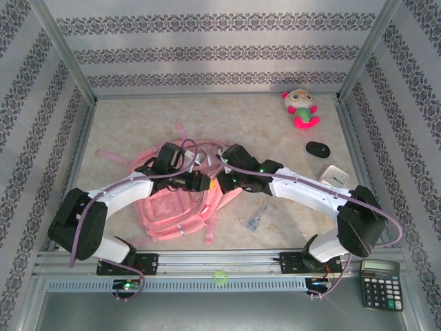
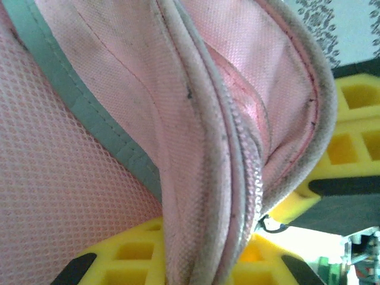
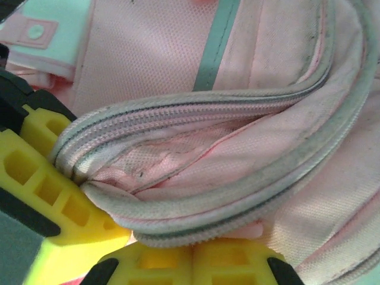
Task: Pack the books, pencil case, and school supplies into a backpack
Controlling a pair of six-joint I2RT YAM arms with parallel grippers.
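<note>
No legible text in any view. On the calculator (image 1: 381,283), lower right of the top view, key legends and display too small to read. Face of the small white square item (image 1: 335,175), right of centre, too blurred to read. Plain pink weave on the backpack (image 2: 89,196) (image 3: 267,142), no lettering readable.

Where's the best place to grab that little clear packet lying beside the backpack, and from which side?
Pinch the clear packet across its narrow width near the middle, coming straight down from above. It lies flat on the table, long and thin, apart from the backpack, with bare surface along both long edges, so a sideways approach would likely just push it.
</note>
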